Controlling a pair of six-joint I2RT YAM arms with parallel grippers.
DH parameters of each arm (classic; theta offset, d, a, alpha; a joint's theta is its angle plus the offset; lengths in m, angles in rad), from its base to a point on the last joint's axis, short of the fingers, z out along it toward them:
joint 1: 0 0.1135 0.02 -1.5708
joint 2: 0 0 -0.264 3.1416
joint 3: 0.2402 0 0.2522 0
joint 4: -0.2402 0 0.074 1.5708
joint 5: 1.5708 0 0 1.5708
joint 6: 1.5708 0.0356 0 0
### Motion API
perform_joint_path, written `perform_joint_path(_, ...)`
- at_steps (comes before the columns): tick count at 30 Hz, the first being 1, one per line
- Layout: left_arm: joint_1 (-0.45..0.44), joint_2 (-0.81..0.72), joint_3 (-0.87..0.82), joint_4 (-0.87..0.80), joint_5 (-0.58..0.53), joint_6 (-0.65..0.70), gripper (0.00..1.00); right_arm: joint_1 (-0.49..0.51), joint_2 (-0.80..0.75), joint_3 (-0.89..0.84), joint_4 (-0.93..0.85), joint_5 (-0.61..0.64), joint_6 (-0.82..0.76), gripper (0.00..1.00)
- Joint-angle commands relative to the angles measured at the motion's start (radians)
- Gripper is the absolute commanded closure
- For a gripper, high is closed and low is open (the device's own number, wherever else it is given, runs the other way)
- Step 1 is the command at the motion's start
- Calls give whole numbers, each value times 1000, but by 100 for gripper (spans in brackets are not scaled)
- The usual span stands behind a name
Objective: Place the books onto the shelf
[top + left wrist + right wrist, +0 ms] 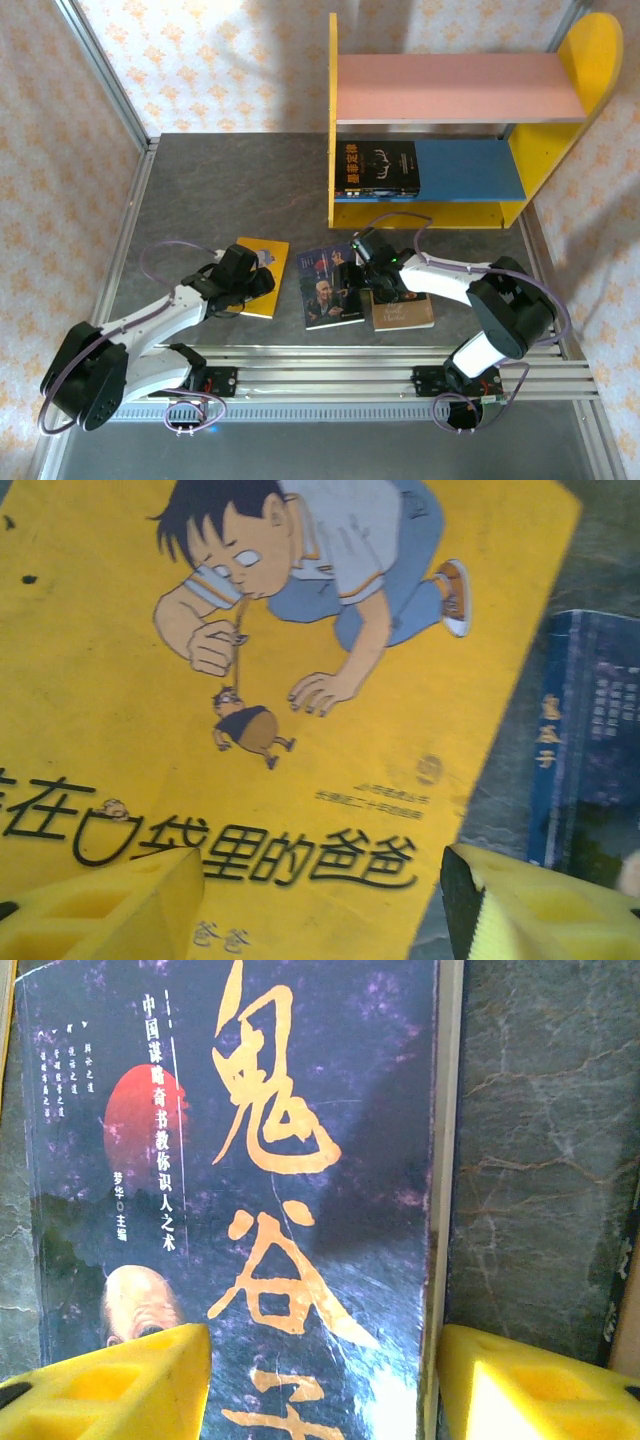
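Top view: the table is dark grey, marbled stone in look, with metal rails along its near and left edges. The shelf stands at the far right corner, with flat yellow side panels, the right one round-topped. The pink board lies above the blue board. A black book lies at the blue board's left end, with open board to its right. Three thin paperbacks lie flat near the near edge: the yellow book, the dark book and, across a narrow strip of table to its right, the tan book. Open table runs between them and the shelf, and along the far left. The left gripper hangs over the yellow book, and the right gripper over the dark book's right edge.

Left wrist: the left gripper has its jaws apart and holds nothing. Its blocky yellow fingers straddle the right edge of the glossy yellow book. The dark book lies just beside it, across a strip of table.

Right wrist: the right gripper also has its jaws apart and holds nothing. Its fingers straddle the right edge of the dark book, one over the cover and one over the veined table.
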Motion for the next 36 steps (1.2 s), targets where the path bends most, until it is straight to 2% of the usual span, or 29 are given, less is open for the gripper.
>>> perform_joint_path(1, 5, -49, 2, -17, 40, 24, 35, 12, 24, 5, 15, 46, 14, 39)
perform_joint_path(7, -23, -77, 23, 1, 82, 10, 34, 37, 45, -5, 16, 68, 16, 39)
perform_joint_path(14, -129, 2, 51, 40, 61, -25, 34, 81, 87, -3, 10, 122, 32, 40)
perform_joint_path(19, -189, 80, 75, 75, 55, -45, 35, 81, 92, -29, 20, 146, 48, 47)
perform_joint_path(24, -219, 155, 88, 127, 63, -66, 35, 81, 89, -51, 25, 148, 52, 66)
perform_joint_path(28, -234, 220, 107, 156, 70, -71, 35, 81, 86, -67, 34, 148, 57, 74)
perform_joint_path(36, -245, 321, 139, 190, 80, -81, 36, 81, 75, -91, 42, 151, 58, 79)
